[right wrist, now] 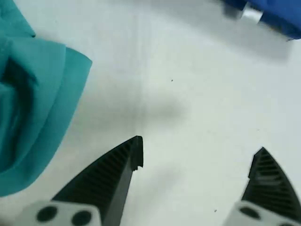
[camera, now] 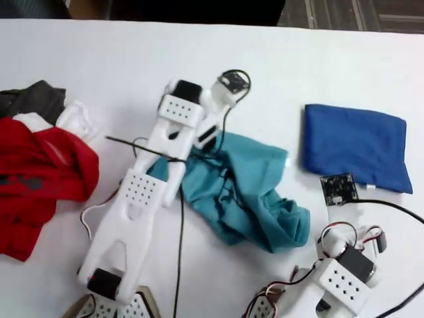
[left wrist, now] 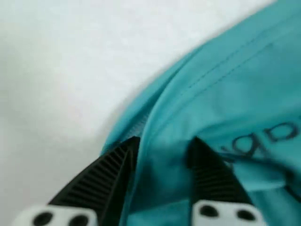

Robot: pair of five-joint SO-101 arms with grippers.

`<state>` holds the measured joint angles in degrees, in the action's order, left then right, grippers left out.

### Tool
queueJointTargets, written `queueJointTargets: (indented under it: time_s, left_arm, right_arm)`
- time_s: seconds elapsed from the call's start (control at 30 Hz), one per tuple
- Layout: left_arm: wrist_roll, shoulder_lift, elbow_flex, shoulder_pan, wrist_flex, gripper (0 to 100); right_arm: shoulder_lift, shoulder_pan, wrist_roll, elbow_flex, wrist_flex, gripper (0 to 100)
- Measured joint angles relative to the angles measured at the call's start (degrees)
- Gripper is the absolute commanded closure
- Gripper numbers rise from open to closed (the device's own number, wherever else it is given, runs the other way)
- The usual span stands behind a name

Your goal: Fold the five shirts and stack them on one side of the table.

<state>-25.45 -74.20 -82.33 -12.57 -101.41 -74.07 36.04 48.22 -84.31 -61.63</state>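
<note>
Teal shirt: the teal shirt (camera: 252, 192) lies crumpled and unfolded at the middle of the worktop (camera: 298, 66), printed side up
Long axis: it runs on a diagonal from far left to near right; which end is collar and which hem I cannot tell through the bunching
Left gripper: the left gripper (left wrist: 164, 141) is down at the shirt's far-left edge, jaws parted astride a raised fold of teal cloth, seemingly not yet clamped on it
Right gripper: the right gripper (right wrist: 197, 148) hangs released, jaws wide, above bare worktop between the teal shirt and the blue shirt (camera: 354, 146)
Done so far: the blue shirt sits folded at the far right; the red shirt (camera: 40, 172), a white shirt (camera: 79, 119) and a dark grey shirt (camera: 33, 99) lie heaped at the left edge
Risk: closing on a thick fold could catch two layers, so the shirt lifts as a lump and does not spread
Risk: a one-corner pull may drag the cloth against the folded blue shirt and disturb it
</note>
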Motion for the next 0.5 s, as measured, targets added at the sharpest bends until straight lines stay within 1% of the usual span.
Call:
queueJointTargets:
  time_s: [0.03,0.13,0.27,0.4,0.5]
  left_arm:
    - [-0.18,0.0,-0.18,0.97,0.0,98]
    - [-0.18,-0.18,0.44,4.57,0.0,98]
    - [-0.44,0.79,4.48,9.58,0.0,98]
    - [-1.93,6.51,14.42,14.77,0.09,98]
    - [-4.13,13.98,27.25,18.29,0.09,98]
  right_arm:
    - [0.0,0.0,0.0,-1.32,1.67,64.0]
    - [0.0,0.0,0.0,-5.45,6.59,64.0]
    - [0.0,0.0,0.0,-6.42,9.14,64.0]
    - [0.0,0.0,-3.34,-6.59,10.37,64.0]
    - [0.0,0.0,-5.27,-6.59,11.25,64.0]
